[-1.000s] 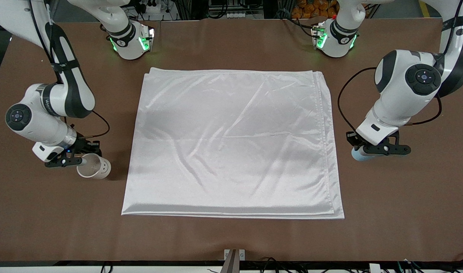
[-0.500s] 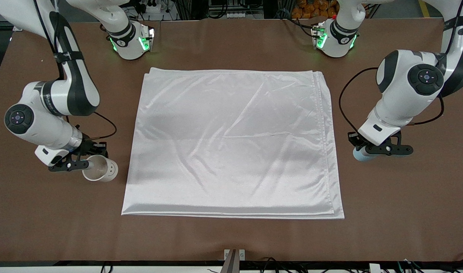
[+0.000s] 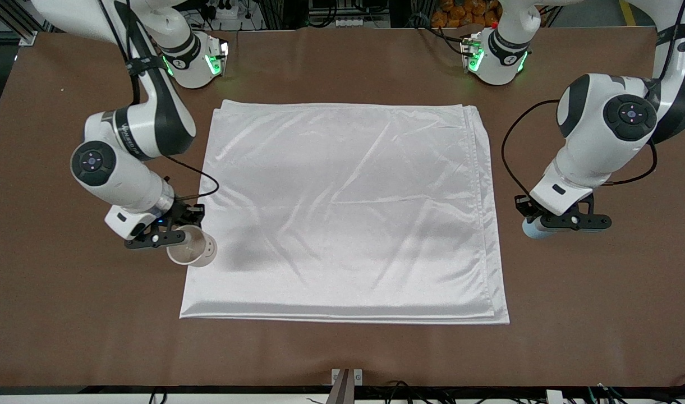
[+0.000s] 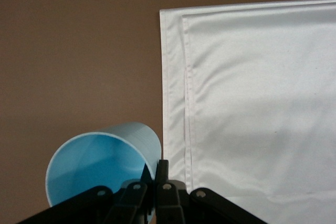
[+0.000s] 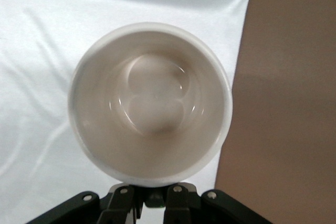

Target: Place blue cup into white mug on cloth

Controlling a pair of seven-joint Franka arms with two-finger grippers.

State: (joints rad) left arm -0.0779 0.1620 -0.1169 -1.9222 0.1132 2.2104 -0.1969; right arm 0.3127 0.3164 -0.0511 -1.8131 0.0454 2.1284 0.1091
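The white cloth [image 3: 342,207] lies flat in the middle of the brown table. My right gripper [image 3: 177,240] is shut on the white mug [image 3: 192,251] and holds it upright, mouth up, over the cloth's edge at the right arm's end. In the right wrist view the mug [image 5: 149,103] is empty, above the cloth's corner [image 5: 42,51]; its handle is hidden at my gripper [image 5: 152,192]. My left gripper [image 3: 544,223] is shut on the blue cup [image 3: 534,229], high over the bare table beside the cloth's edge at the left arm's end. The left wrist view shows my gripper [image 4: 155,182] pinching the cup's rim [image 4: 100,166] next to the cloth [image 4: 252,103].
The brown table [image 3: 67,314] surrounds the cloth on all sides. The two arm bases [image 3: 193,59] [image 3: 496,56] stand at the table's back edge. A small metal bracket [image 3: 346,381] sits at the front edge.
My right gripper has carried the white mug from the bare table toward the cloth, now over its edge. My left gripper with the blue cup has barely moved.
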